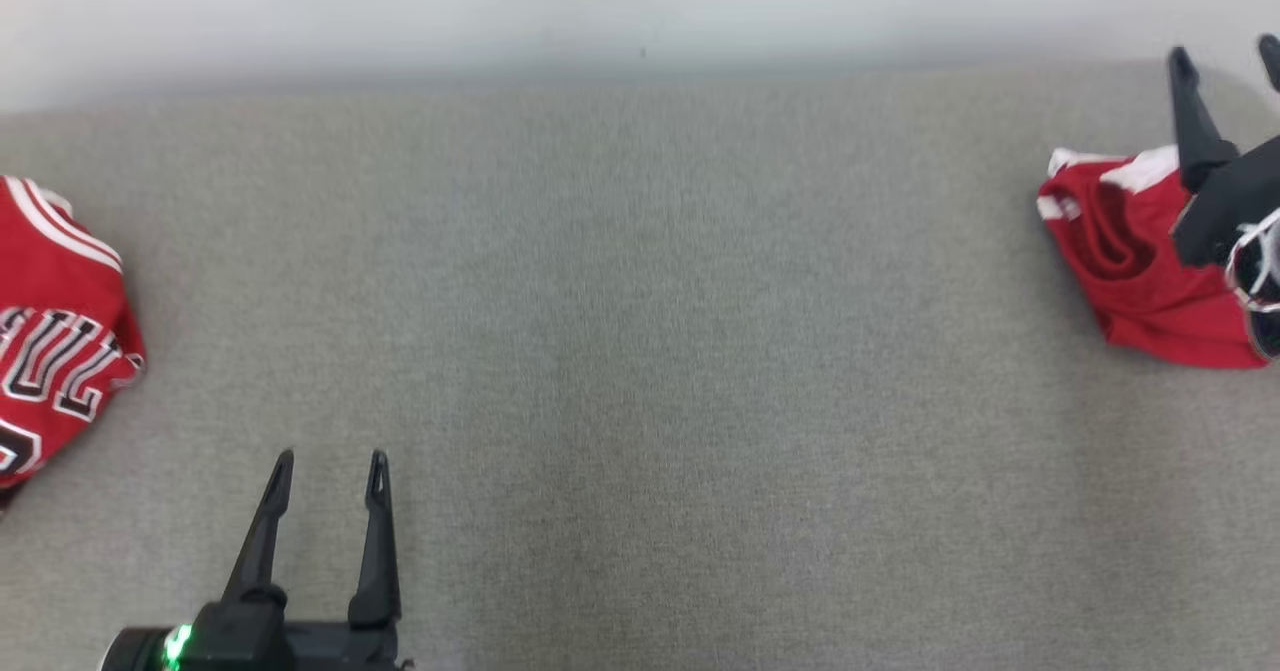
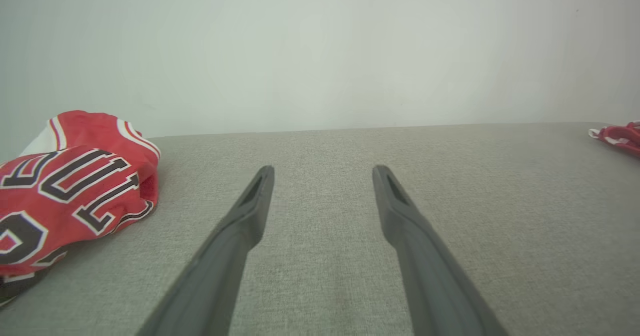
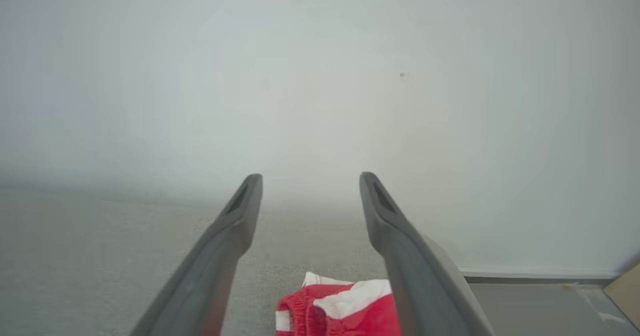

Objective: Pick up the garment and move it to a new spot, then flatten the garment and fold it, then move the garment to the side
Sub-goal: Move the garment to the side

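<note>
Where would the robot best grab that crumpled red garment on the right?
Probably its white-trimmed edge, pinched from above: the red garment lies bunched on the grey surface, and that fold sits beneath the right gripper, jaws open.

Setting reads as a bare test room or lab bay rather than a home. We note a wide surface covered in plain grey woven fabric, set against a plain off-white wall. In the right wrist view a dark baseboard meets a smooth grey floor, with a cardboard-brown corner at the frame edge. On the surface, a red jersey and a bunched red garment lie well apart, at opposite ends.
</note>
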{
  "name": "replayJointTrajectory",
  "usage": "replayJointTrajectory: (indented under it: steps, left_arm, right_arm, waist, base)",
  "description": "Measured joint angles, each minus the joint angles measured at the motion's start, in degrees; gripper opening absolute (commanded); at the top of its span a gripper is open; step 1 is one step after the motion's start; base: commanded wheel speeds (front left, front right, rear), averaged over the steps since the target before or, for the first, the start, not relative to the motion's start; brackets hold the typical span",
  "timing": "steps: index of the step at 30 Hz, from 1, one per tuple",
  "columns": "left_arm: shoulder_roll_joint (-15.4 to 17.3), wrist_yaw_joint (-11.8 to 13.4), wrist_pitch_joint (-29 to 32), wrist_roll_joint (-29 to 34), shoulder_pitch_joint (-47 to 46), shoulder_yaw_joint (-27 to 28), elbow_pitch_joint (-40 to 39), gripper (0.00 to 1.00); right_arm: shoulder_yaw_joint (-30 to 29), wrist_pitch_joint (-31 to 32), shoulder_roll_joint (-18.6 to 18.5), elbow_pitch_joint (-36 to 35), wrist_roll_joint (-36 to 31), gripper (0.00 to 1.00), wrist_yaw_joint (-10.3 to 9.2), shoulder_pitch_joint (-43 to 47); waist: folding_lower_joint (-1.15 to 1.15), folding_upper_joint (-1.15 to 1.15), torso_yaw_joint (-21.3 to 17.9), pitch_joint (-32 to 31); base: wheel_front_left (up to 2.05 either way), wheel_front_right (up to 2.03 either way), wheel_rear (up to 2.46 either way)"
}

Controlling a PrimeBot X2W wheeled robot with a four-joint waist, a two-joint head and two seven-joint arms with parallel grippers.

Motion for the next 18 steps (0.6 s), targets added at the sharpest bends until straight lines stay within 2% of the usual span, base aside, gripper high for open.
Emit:
replayJointTrajectory:
  steps: [2,3,8,11,12,18]
  left_arm:
    - [-0.07,-0.03,0.00,-0.04,0.94,0.79,0.00,1.00]
    - [-0.07,-0.03,0.00,-0.04,0.94,0.79,0.00,1.00]
    - [-0.11,-0.56,0.00,-0.33,2.30,1.59,0.47,1.00]
    - [-0.13,-0.60,0.00,-0.36,3.15,2.25,0.74,1.00]
    - [-0.13,-0.55,0.00,-0.43,3.28,2.68,0.89,1.00]
    - [-0.16,-0.04,0.00,-0.62,4.57,2.59,1.34,1.00]
  right_arm:
    - [-4.98,-0.09,0.45,-4.59,-1.74,1.00,-0.01,3.67]
    - [-4.98,-0.09,0.45,-4.59,-1.74,1.00,-0.01,3.67]
    - [-16.64,-0.08,3.83,-15.86,-9.01,1.00,-0.01,17.79]
    - [-23.21,-0.08,7.13,-22.81,-13.43,1.00,-0.01,25.63]
    - [-27.33,-0.08,9.56,-27.33,-16.47,1.00,-0.01,30.80]
    - [-35.42,-0.08,17.81,-38.40,-23.98,1.00,-0.01,44.31]
  waist:
    - [0.00,-0.01,-0.02,-1.36]
    - [0.00,-0.01,-0.02,-1.36]
    - [0.00,-0.01,0.16,-4.36]
    - [0.00,-0.01,0.46,-5.87]
    - [0.00,-0.01,0.62,-6.74]
    - [0.00,-0.01,0.82,-8.67]
  base:
    - [0.00,0.00,0.00]
    - [0.00,0.00,0.00]
    - [0.00,0.00,0.00]
    - [0.00,0.00,0.00]
    - [0.00,0.00,0.00]
    - [0.00,0.00,0.00]
